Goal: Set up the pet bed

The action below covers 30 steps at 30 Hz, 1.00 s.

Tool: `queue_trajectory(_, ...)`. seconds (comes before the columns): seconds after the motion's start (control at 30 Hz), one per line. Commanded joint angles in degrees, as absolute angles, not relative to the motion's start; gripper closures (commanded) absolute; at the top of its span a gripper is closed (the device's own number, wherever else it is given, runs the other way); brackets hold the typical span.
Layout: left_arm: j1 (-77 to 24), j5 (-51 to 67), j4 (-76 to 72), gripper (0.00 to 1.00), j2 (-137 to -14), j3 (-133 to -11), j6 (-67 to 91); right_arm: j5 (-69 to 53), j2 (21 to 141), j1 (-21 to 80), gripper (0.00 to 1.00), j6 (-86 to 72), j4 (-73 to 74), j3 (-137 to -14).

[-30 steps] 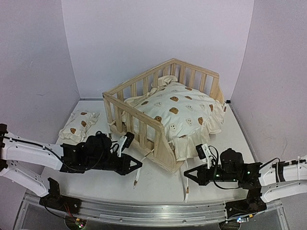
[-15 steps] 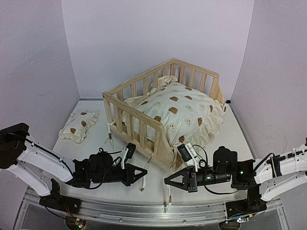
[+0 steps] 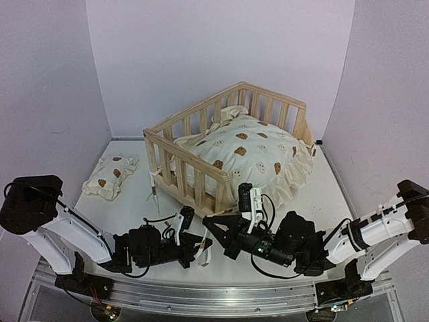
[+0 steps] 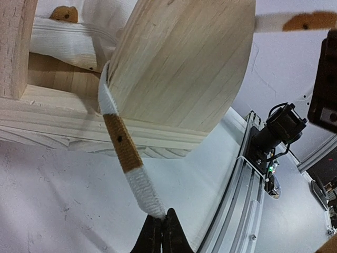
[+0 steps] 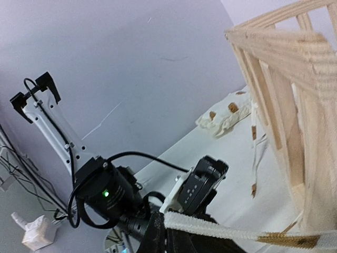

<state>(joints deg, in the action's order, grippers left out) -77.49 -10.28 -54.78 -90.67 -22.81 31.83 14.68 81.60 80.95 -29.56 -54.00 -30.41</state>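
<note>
The pine pet bed frame (image 3: 188, 155) stands mid-table with the bear-print cushion (image 3: 251, 157) inside it. The small pillow (image 3: 107, 176) lies on the table to its left. My left gripper (image 3: 202, 249) is low in front of the bed's near corner. In the left wrist view it (image 4: 161, 224) is shut on the end of a white tie with a tan band (image 4: 124, 150) that runs up to the corner post (image 4: 179, 68). My right gripper (image 3: 209, 223) sits just beyond it. In the right wrist view it (image 5: 164, 232) is shut on another tie (image 5: 231, 233).
The two wrists are close together at the bed's near corner, and the left wrist's camera (image 5: 202, 182) fills the space just past my right fingers. A loose tie (image 3: 154, 191) hangs at the frame's left corner. A metal rail (image 4: 247, 174) runs along the near table edge.
My right gripper has swept left across the front of the bed's near corner with its tie. My left gripper has drawn back toward the near edge with its tie. The two now nearly meet.
</note>
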Motion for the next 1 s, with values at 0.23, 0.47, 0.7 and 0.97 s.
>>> queue_trajectory(0.23,-79.77,-11.30,-67.41,1.00,-95.57,-20.55,26.56,34.20,86.31,82.35,1.00,-7.34,-64.06,-39.05)
queue_trajectory(0.47,-80.17,-8.58,-67.42,1.00,-91.93,-20.21,26.15,35.45,90.71,82.79,1.00,-7.01,-50.89,-42.65)
queue_trajectory(0.7,-80.29,-6.62,-67.38,1.00,-90.09,-20.95,25.94,37.28,92.08,82.79,0.81,-14.88,-22.77,-50.82)
queue_trajectory(0.97,-80.28,-4.76,-67.03,1.00,-88.85,-20.96,28.26,21.49,76.97,82.82,0.41,-32.74,11.60,-54.51)
